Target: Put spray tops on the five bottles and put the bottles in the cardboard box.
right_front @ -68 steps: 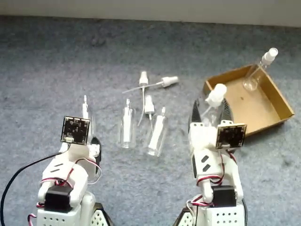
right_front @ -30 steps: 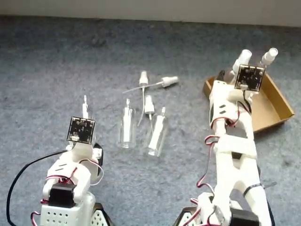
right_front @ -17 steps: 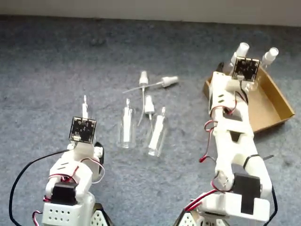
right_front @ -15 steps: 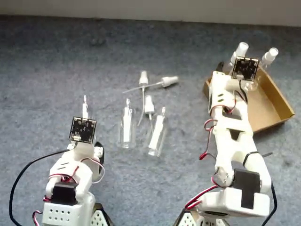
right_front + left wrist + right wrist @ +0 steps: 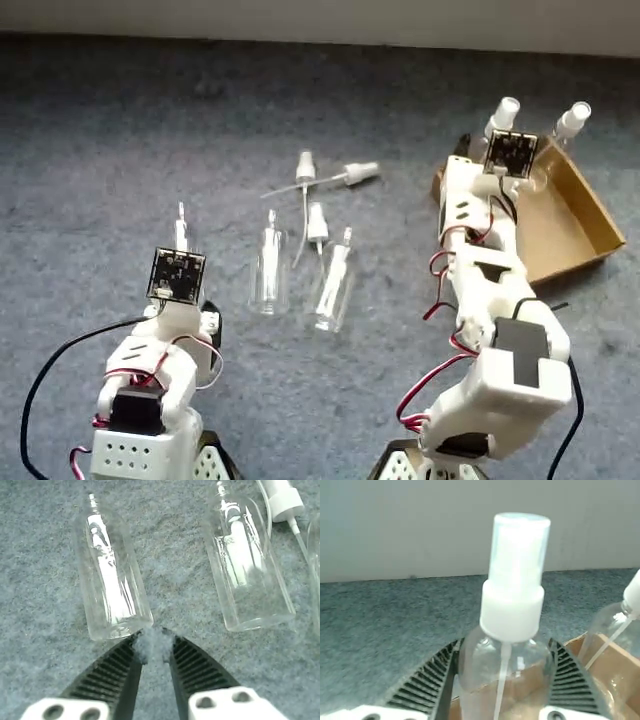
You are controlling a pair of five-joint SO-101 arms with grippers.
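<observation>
My right end effector (image 5: 504, 650) is clamped around a capped bottle (image 5: 506, 670), its white spray top pointing away from the arm. In the high view I'm holding it over the left end of the cardboard box (image 5: 565, 225), in the upper right of the frame. A second capped bottle (image 5: 571, 121) leans in the box's far corner, just beside the held one.

My left end effector (image 5: 156, 647) sits low over the grey tabletop (image 5: 120, 130) at lower left. Its fingers are only a narrow gap apart and grip nothing, with the tips right at the base of an uncapped bottle (image 5: 110, 570) lying on its side.

At centre frame a second uncapped bottle (image 5: 270, 268) and a third uncapped bottle (image 5: 335, 278) lie side by side. Three loose spray tops (image 5: 317, 222) are scattered around and above their necks.
</observation>
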